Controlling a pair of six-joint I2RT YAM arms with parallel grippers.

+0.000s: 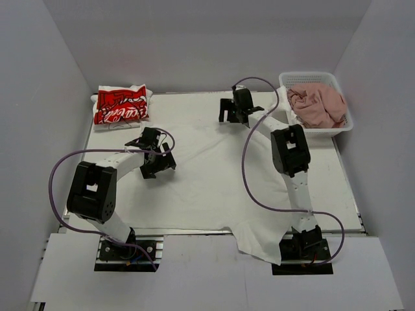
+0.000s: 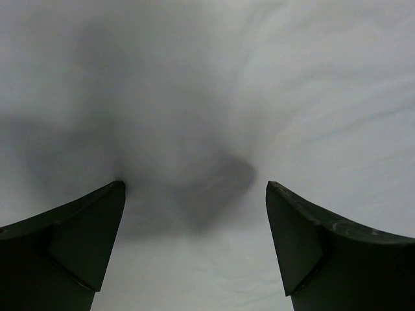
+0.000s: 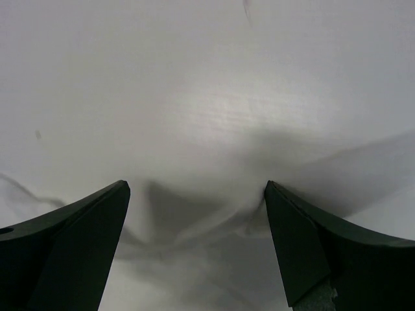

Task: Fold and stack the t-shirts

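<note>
A large white t-shirt (image 1: 207,175) lies spread over the table, one corner hanging off the near edge. My left gripper (image 1: 157,157) is open just above its left part; the left wrist view shows only white cloth (image 2: 194,97) between the fingers (image 2: 84,240). My right gripper (image 1: 232,111) is open at the shirt's far edge, its fingertips (image 3: 292,227) moving just above wrinkled white cloth (image 3: 207,116). A folded white shirt with red script print (image 1: 121,105) lies at the far left. A dusty-pink shirt (image 1: 316,105) is bunched in the basket.
A white plastic mesh basket (image 1: 290,80) stands at the far right corner. White walls enclose the table on three sides. The arm bases sit at the near edge, with purple cables looping over the cloth.
</note>
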